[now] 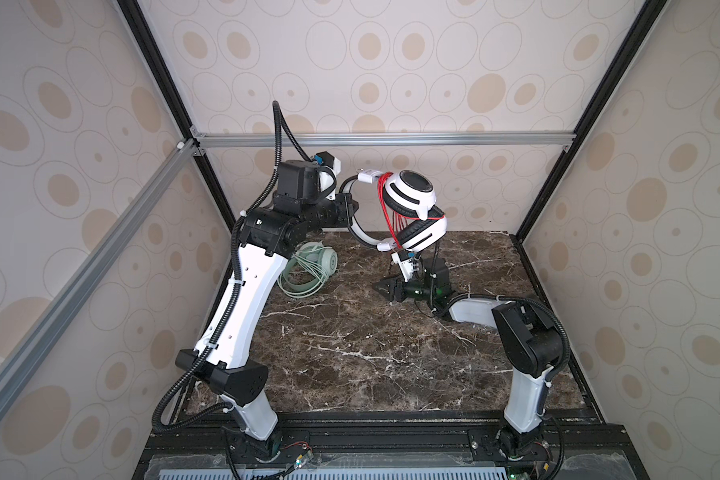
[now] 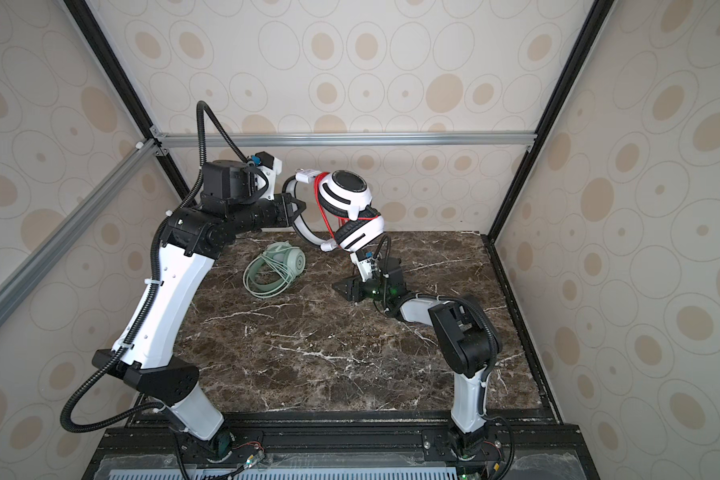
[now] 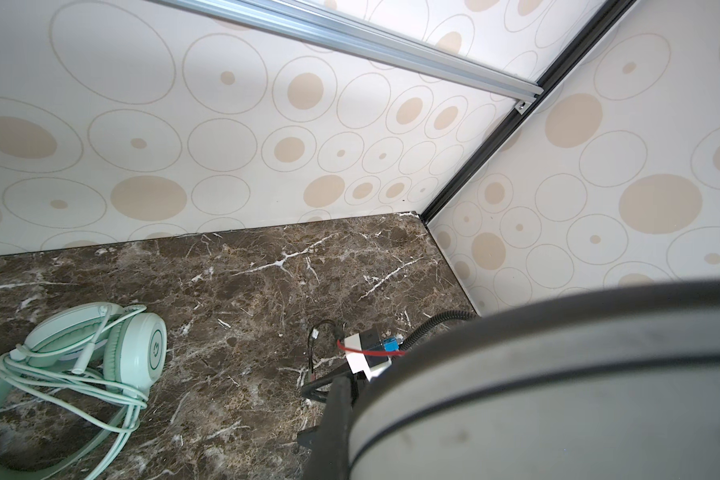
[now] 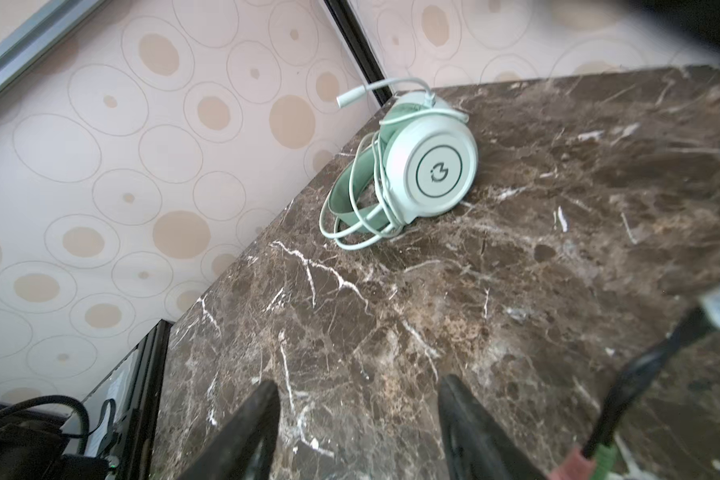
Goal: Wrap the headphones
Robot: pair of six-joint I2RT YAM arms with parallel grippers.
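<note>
in the left wrist view the white pair (image 3: 558, 395) fills a corner as a blur and hides how the left pincer (image 1: 351, 208) closes, and the mint pair (image 3: 134, 353) is cut off at the edge; in a top view the left arm (image 1: 242, 299) covers part of it. we count two headphones: the white pair, red cable (image 1: 385, 212) looped round it, held aloft by its band in the clamped left pincer, and the mint pair lying at the worktop's (image 1: 350, 353) back left, cable wound on. the right pincer (image 4: 358, 399) sits low over the worktop, jaws apart, empty, clear of both pairs.
</note>
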